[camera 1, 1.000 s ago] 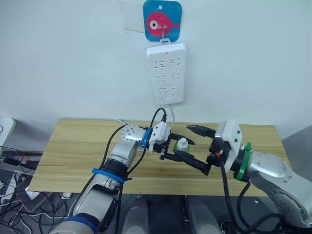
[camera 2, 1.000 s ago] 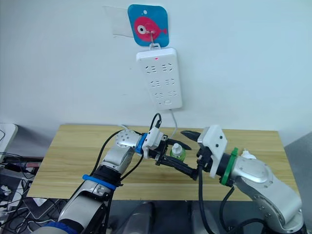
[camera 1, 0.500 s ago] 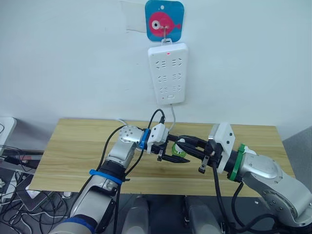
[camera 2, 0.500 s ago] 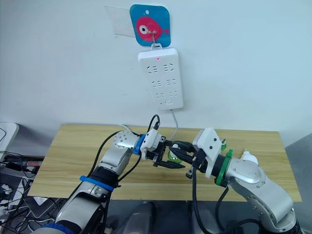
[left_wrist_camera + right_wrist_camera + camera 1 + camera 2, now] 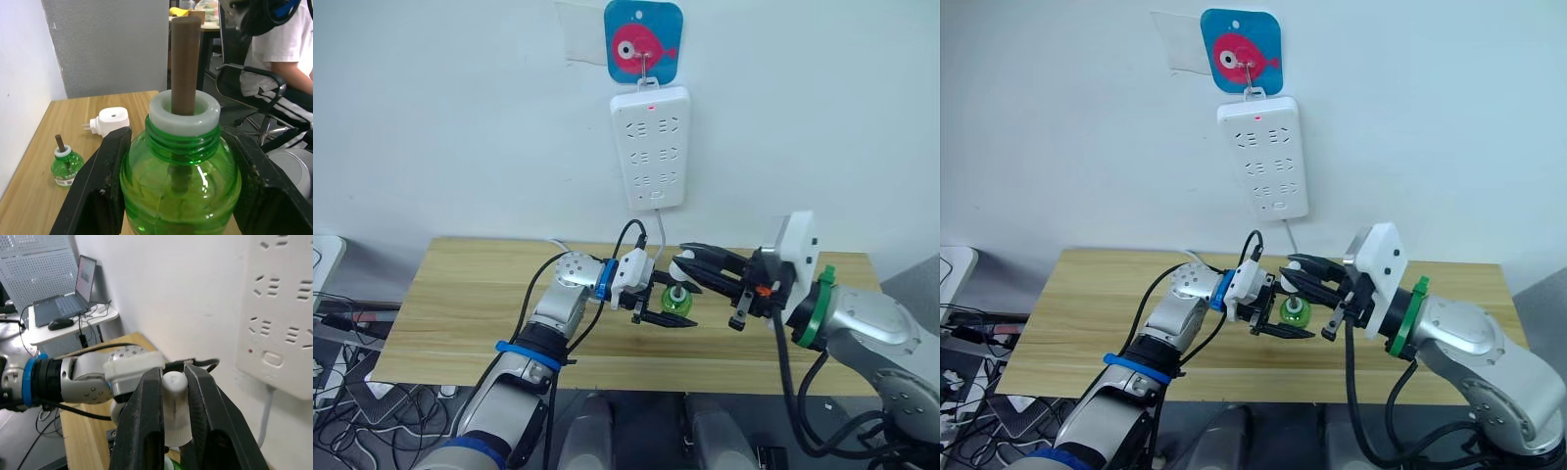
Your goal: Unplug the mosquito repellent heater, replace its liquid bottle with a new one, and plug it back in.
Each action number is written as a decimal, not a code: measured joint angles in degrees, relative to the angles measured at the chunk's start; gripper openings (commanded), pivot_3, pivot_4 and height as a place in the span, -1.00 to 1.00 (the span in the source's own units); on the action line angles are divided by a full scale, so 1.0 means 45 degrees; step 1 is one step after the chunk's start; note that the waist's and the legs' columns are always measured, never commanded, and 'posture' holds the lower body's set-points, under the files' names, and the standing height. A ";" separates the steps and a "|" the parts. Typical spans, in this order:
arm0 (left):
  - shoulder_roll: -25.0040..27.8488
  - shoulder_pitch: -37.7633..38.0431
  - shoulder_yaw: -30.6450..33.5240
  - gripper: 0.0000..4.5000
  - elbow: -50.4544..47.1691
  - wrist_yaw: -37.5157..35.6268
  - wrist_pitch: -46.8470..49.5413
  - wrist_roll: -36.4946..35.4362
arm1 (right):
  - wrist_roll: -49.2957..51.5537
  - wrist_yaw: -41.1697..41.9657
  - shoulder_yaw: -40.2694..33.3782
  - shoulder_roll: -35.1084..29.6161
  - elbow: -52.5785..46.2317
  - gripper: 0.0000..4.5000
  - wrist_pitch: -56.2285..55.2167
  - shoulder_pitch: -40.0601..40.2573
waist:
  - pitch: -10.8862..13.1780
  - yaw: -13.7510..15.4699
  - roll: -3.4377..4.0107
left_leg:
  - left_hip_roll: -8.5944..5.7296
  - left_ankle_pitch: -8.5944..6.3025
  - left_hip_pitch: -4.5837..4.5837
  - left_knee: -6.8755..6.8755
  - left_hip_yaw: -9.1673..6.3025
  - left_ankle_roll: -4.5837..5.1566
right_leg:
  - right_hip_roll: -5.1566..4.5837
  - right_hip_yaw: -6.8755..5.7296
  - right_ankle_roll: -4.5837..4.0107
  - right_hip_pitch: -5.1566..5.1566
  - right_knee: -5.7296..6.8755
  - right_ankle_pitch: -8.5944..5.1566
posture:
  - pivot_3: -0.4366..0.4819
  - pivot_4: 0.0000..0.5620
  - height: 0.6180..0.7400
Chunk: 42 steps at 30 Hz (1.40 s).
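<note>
My left gripper [image 5: 663, 307] is shut on a green liquid bottle [image 5: 677, 303], held upright above the table. In the left wrist view the bottle [image 5: 181, 181] sits between both black fingers [image 5: 98, 186], and its brown wick [image 5: 185, 58] stands bare above the white collar. Just above and right of it, my right gripper [image 5: 691, 266] is shut on a small white cap [image 5: 174, 406], clear of the wick. The mosquito repellent heater [image 5: 110, 121] lies on the table with its prongs sideways. A second small green bottle [image 5: 66, 164] with a wick stands near it.
The white power strip [image 5: 649, 147] hangs on the wall under a blue fish hook, its cord running down behind the arms. The wooden table [image 5: 470, 294] stretches left and right. A person [image 5: 274, 54] sits on a chair beyond the table's right end.
My right gripper went from wide open to shut on the bottle's white cap, then pulled it up, baring the wick. The left gripper kept holding the bottle.
</note>
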 measured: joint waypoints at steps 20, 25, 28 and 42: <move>0.1423 0.1066 0.0094 0.02 -0.1553 0.0186 0.1144 -0.0028 | -0.8860 -0.3479 0.2503 0.3966 0.9149 -0.85 -0.8545 0.3904 | -0.0003 -0.0059 0.0011 | 0.0007 0.0000 0.0023 -0.0013 0.0018 0.0001 | 0.0013 0.0017 -0.0013 -0.0016 0.0042 -0.0013 | 0.25 -0.04 1.00; 0.1653 0.1412 0.0100 0.02 -0.2057 0.0312 0.1447 -0.0142 | -0.9702 -0.3731 0.2360 0.4830 1.2240 -0.85 -1.0775 0.3577 | 0.0001 -0.0038 0.0014 | 0.0010 0.0000 0.0023 -0.0017 0.0018 0.0001 | 0.0014 0.0018 -0.0023 -0.0018 0.0047 -0.0018 | 0.30 0.01 1.00; 0.1777 0.1458 0.0103 0.02 -0.2353 0.0363 0.1621 -0.0179 | -0.9948 -0.3555 0.2355 0.5043 1.3528 -0.85 -1.1773 0.3121 | 0.0005 -0.0038 0.0020 | 0.0010 0.0000 0.0028 -0.0017 0.0018 0.0001 | 0.0014 0.0018 -0.0023 -0.0017 0.0053 -0.0018 | 0.31 0.01 1.00; 0.2121 0.1594 0.0104 0.02 -0.2925 0.0548 0.2021 -0.0322 | -1.0189 -0.3191 0.1763 0.5519 1.7036 -0.85 -1.3865 0.1220 | 0.0014 -0.0002 0.0029 | 0.0010 -0.0001 0.0029 -0.0018 0.0016 0.0002 | 0.0016 0.0018 -0.0028 -0.0016 0.0054 -0.0021 | 0.33 0.03 1.00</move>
